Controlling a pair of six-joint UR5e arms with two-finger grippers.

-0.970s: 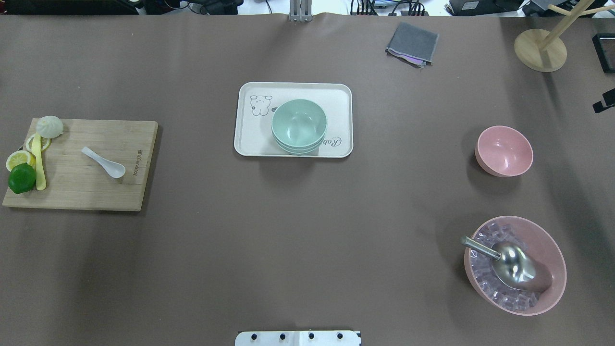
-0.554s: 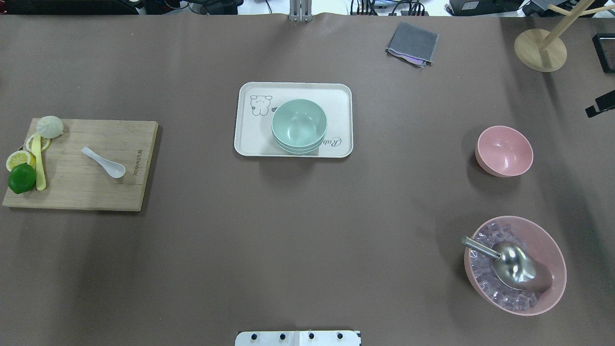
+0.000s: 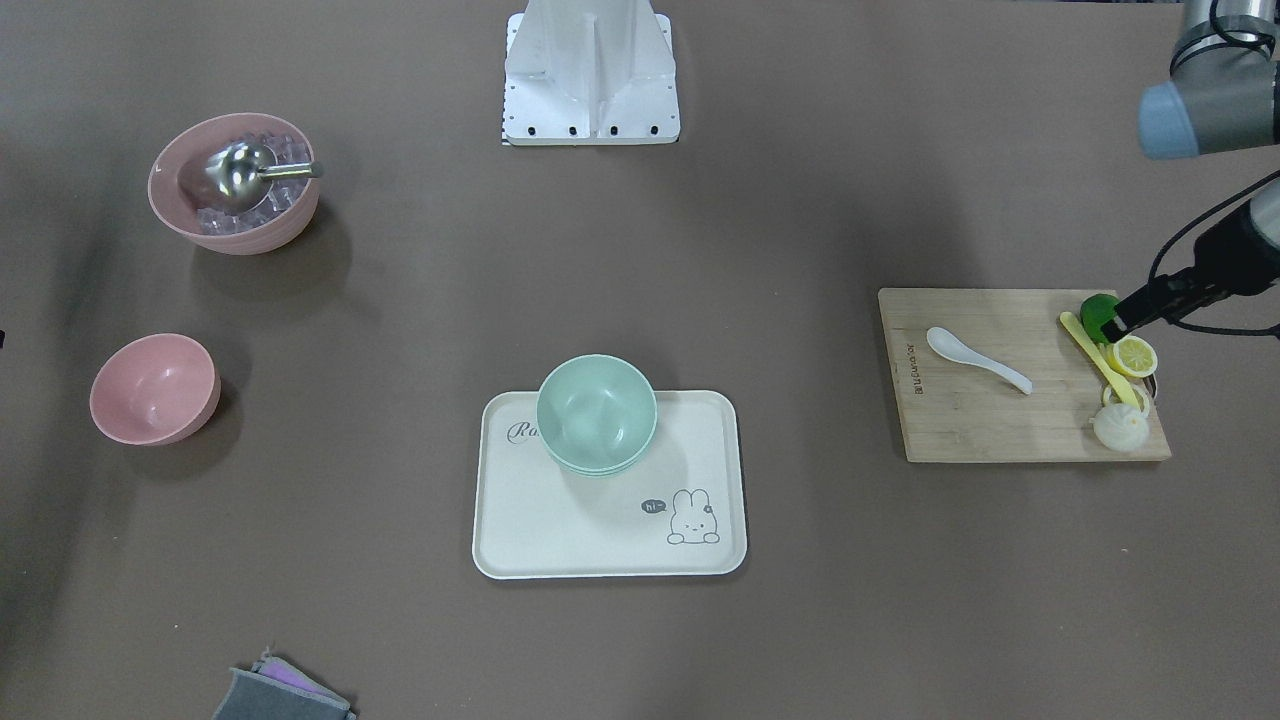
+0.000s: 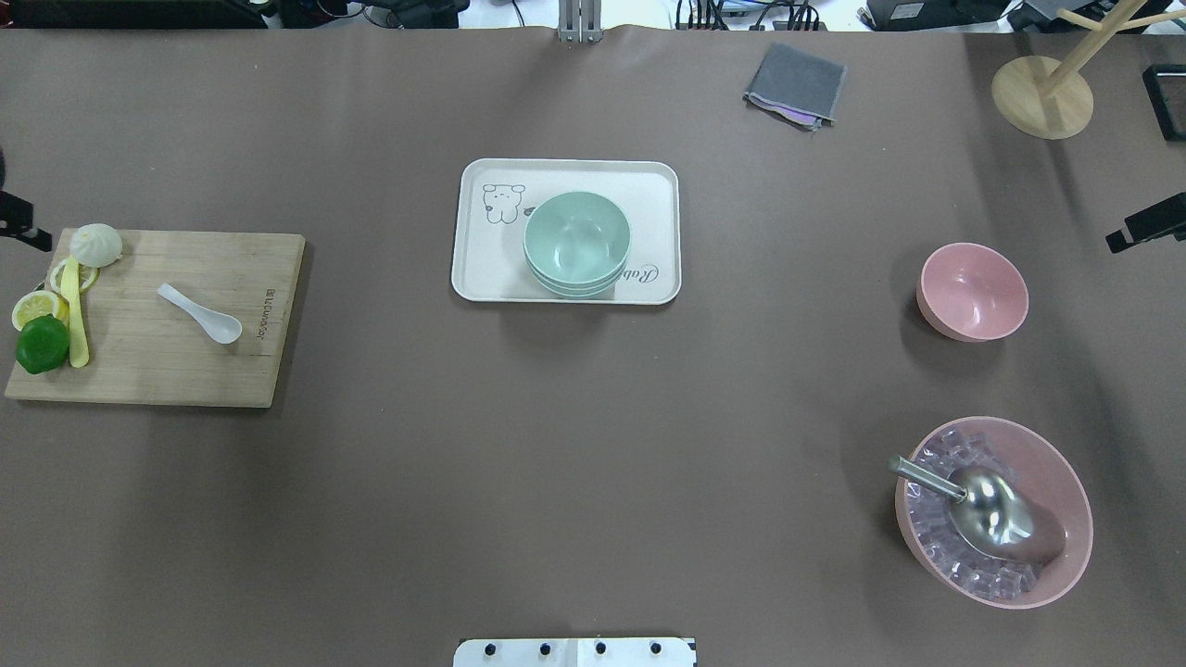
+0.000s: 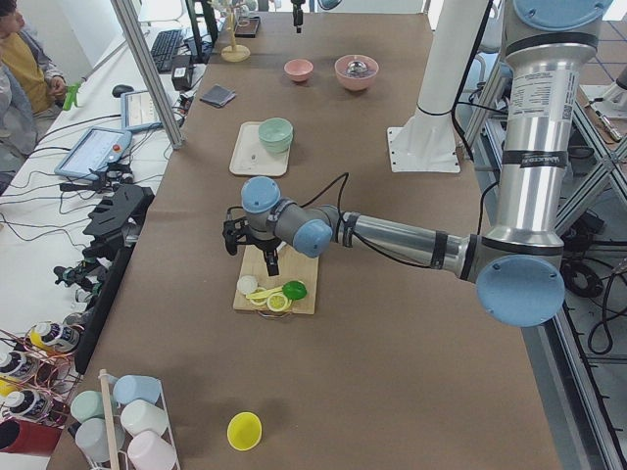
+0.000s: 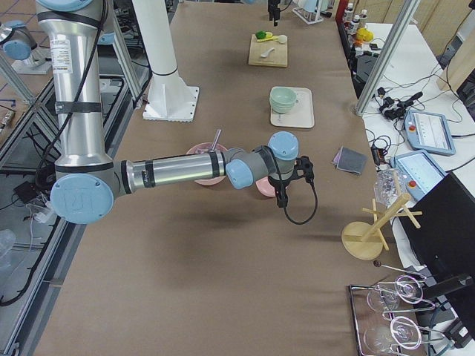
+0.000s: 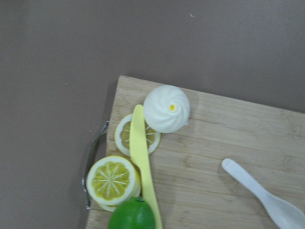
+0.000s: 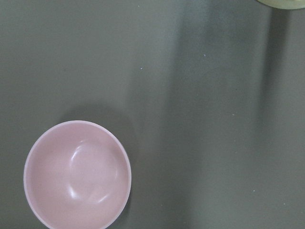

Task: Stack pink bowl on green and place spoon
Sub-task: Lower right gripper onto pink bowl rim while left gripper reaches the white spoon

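Step in hand, as I judged it: approach to the pink bowl point(image 4: 973, 292).
- Right gripper point(image 4: 1121, 239): hung near the bowl, beyond its far side. My fingers were apart.
- Left gripper point(image 3: 1118, 322): hung above the lime end of the cutting board point(image 4: 185, 371), fingers likewise apart.
- Method advised: one finger inside the rim, one outside. Pinch the wall firmly, lift straight up, and steer clear of the ice bowl point(image 4: 1075, 547).

Pink bowl: small, glossy, empty, upright on the bare table, well apart from the tray point(image 4: 482, 278).
Green bowl point(image 4: 576, 243): on the tray, apparently a nested set.
Spoon point(image 4: 199, 313): white, flat on the board.
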